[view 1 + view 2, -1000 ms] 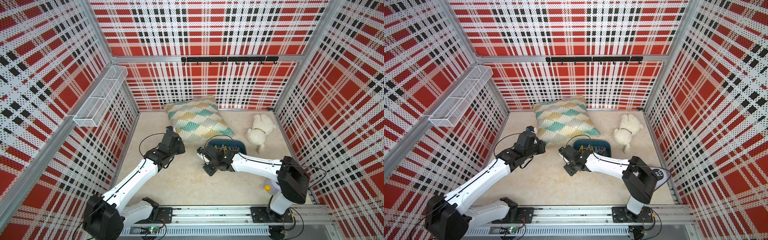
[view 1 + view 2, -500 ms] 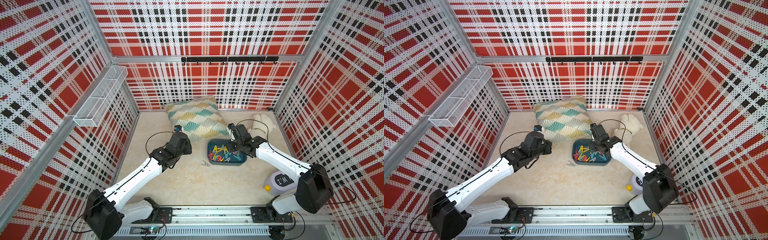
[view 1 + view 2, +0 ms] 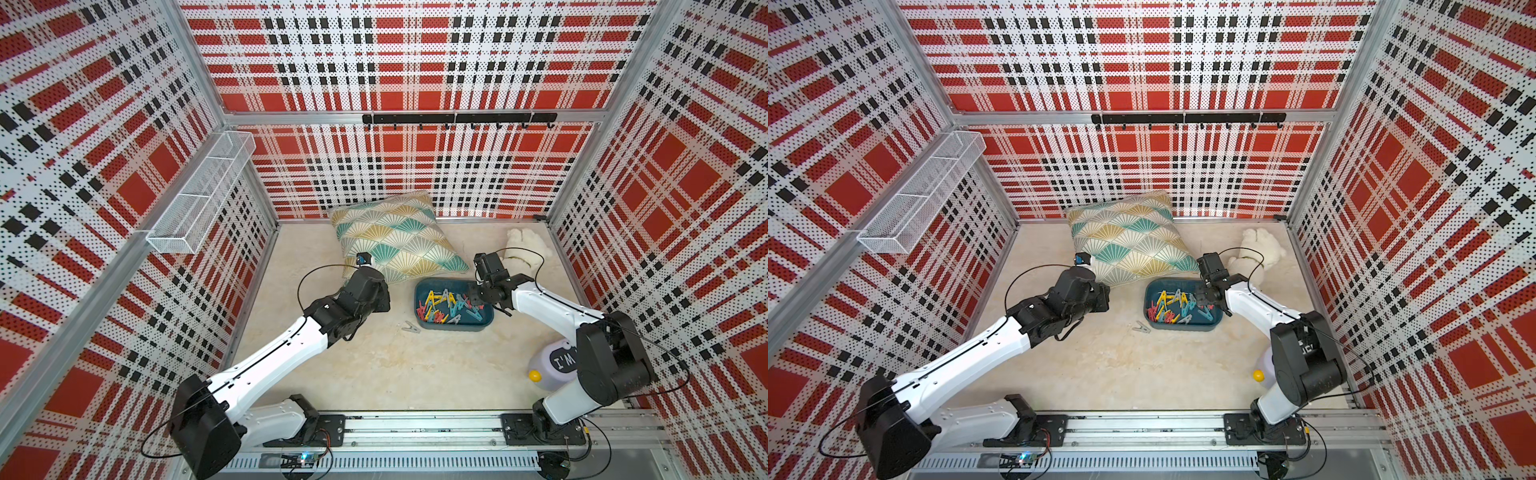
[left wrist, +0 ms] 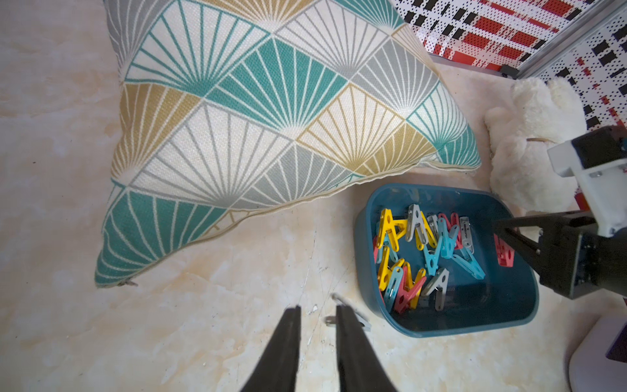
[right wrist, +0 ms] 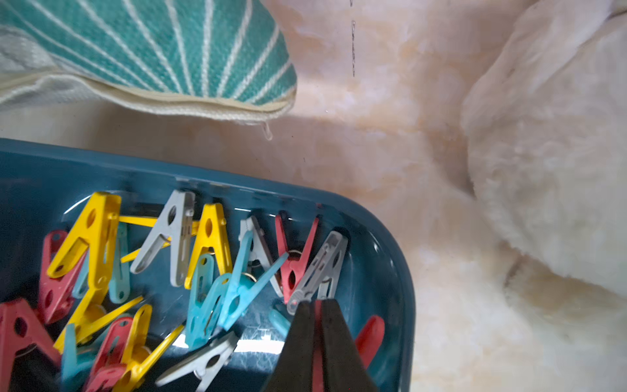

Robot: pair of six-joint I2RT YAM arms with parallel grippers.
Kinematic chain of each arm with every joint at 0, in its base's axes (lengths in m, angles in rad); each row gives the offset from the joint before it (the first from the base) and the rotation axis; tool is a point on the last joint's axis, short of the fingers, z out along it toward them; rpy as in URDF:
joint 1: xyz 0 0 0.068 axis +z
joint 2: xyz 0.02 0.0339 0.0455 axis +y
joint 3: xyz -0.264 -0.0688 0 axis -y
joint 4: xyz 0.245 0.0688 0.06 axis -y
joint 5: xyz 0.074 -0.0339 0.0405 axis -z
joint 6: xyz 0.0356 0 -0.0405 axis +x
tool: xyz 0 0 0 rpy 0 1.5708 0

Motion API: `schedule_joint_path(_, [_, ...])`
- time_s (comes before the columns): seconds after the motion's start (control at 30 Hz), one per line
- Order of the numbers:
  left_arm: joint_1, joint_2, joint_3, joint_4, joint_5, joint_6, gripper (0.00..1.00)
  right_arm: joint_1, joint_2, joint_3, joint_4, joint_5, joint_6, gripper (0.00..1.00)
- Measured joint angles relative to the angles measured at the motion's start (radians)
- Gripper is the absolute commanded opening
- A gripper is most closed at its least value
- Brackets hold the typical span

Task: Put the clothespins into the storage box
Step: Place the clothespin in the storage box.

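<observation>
Right gripper: jaws clenched on a red clothespin, poised over the 3 o'clock end of the storage box. In the wrist view I see the pin's red body pinched flat btwn the black fingers. Inside the box lie the other clothespins, a red, yellow, teal and grey heap. Right arm reaches in from 5 o'clock of the box, wrist bent down over the rim.

Left gripper: jaws a narrow gap apart, gripping nothing, tips high over the table. One grey clothespin lies loose on the table at 8 o'clock of the box, just beside it; one fingertip overlaps it in the wrist view, no contact. Left arm stretches toward 1 o'clock, wrist near the pillow corner. Pillow sits at 11 o'clock of the box, white plush toy at 1 o'clock.
</observation>
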Motion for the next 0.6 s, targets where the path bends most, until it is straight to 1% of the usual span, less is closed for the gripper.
schedule_joint_path(0.27, [-0.01, 0.0, 0.0, 0.0, -0.012, -0.003, 0.25, 0.0, 0.101, 0.0, 0.06, 0.008, 0.002, 0.12])
schedule_joint_path(0.33, [-0.01, 0.0, 0.0, 0.0, -0.016, -0.003, 0.25, 0.0, 0.114, 0.0, 0.066, 0.012, 0.002, 0.15])
schedule_joint_path(0.47, [-0.01, 0.0, 0.0, 0.0, -0.019, -0.003, 0.25, 0.0, 0.131, 0.0, 0.073, 0.018, 0.006, 0.26])
schedule_joint_path(0.6, [-0.012, 0.0, 0.0, 0.0, -0.02, -0.004, 0.25, 0.0, 0.128, 0.0, 0.073, 0.019, 0.008, 0.31])
